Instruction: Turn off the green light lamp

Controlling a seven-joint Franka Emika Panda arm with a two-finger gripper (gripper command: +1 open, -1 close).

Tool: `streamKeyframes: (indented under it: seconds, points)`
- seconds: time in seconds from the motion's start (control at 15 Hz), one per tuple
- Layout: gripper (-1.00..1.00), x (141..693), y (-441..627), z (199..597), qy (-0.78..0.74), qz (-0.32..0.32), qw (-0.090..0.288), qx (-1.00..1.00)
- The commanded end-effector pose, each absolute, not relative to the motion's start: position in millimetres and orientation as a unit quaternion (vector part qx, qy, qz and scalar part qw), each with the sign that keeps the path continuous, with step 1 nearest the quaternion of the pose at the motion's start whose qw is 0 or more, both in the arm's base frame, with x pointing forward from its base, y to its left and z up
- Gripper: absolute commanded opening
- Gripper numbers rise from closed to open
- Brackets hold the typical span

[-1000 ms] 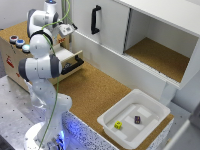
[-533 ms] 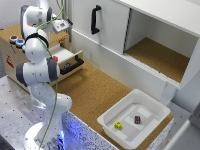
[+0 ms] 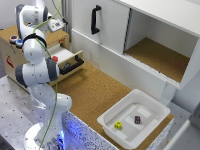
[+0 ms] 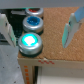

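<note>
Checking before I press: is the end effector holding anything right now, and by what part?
Nothing is held. The end effector is open, its fingers apart above the lit green lamp, with only air between them.

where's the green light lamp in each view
Exterior view: not visible; the arm hides the spot on the wooden box, beside the blue button.
Wrist view: the green light lamp glows between the open gripper fingers, nearest the box edge.
Shared landmark: the blue button.
</note>
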State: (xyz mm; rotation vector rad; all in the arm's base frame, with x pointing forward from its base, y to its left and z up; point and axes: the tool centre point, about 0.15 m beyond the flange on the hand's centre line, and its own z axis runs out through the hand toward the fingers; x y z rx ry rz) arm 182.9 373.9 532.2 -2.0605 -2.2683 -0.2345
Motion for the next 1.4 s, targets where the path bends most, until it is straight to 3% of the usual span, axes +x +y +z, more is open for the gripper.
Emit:
streamKeyframes:
  seconds: [0.0,0.4,0.47,1.33]
  points:
    - [1.0,144.5,412.8,554.6,-0.754,-0.058,0.005,-0.655]
    - [1.0,131.4,422.9,544.1,-0.767,-0.053,-0.009,-0.64]
    - [-1.0,133.0,424.7,541.1,-0.764,-0.053,-0.008,-0.643]
    - [-1.0,132.9,440.0,510.3,-0.777,-0.02,-0.021,-0.629]
